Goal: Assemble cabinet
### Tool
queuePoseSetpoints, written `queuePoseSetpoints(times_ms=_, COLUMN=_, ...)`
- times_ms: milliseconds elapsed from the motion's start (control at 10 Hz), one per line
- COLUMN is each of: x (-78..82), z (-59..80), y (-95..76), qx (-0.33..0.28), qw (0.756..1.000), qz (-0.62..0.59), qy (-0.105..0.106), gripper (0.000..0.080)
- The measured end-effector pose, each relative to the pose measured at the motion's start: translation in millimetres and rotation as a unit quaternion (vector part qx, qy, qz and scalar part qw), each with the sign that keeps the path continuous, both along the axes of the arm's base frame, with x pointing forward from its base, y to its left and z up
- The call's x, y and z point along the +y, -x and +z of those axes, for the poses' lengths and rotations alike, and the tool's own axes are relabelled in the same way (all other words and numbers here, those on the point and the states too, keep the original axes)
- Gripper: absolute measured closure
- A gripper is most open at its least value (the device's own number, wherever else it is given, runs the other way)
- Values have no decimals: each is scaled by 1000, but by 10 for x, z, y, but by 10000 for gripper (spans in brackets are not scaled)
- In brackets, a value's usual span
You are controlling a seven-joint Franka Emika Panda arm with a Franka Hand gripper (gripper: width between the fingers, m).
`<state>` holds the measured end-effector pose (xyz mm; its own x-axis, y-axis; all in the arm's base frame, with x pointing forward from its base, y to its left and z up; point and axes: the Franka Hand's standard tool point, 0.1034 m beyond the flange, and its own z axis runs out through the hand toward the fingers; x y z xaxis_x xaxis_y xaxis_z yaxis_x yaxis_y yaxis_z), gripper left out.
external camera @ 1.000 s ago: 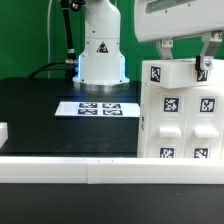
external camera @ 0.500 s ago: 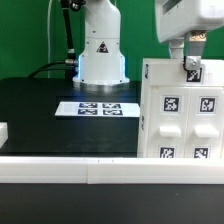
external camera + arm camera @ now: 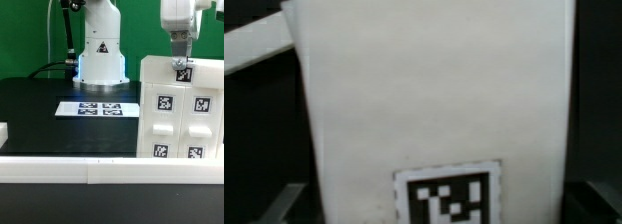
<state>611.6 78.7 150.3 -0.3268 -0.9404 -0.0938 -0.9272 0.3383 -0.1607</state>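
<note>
The cabinet is a large white boxy body with jutting handles and several black-and-white tags. It stands at the exterior view's right and leans slightly. My gripper comes down from above onto its top edge, just over a tag. In the wrist view the white cabinet wall fills the space between my dark fingers, with a tag midway between them. The jaws sit against both sides of the wall, shut on it.
The marker board lies flat on the black table, in front of the arm's white base. A white rail runs along the front edge. A small white piece shows at the exterior view's far left.
My hand has turned, so it now shows edge-on. The cabinet's top edge has moved with it and the body still leans slightly.
</note>
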Motion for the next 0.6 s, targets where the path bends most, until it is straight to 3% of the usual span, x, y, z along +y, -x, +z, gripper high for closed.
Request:
queuePoseSetpoints(times_ms=100, x=7, z=-10, y=2, qx=1, qw=1000, qz=2, qy=0, gripper=79)
queuePoseSetpoints(times_ms=200, x=10, z=-14, y=3, qx=1, qw=1000, qz=4, qy=1, gripper=24)
queuePoseSetpoints(times_ms=600, x=19, z=-29, y=9, qx=2, qw=1000, qz=14, qy=2, gripper=1)
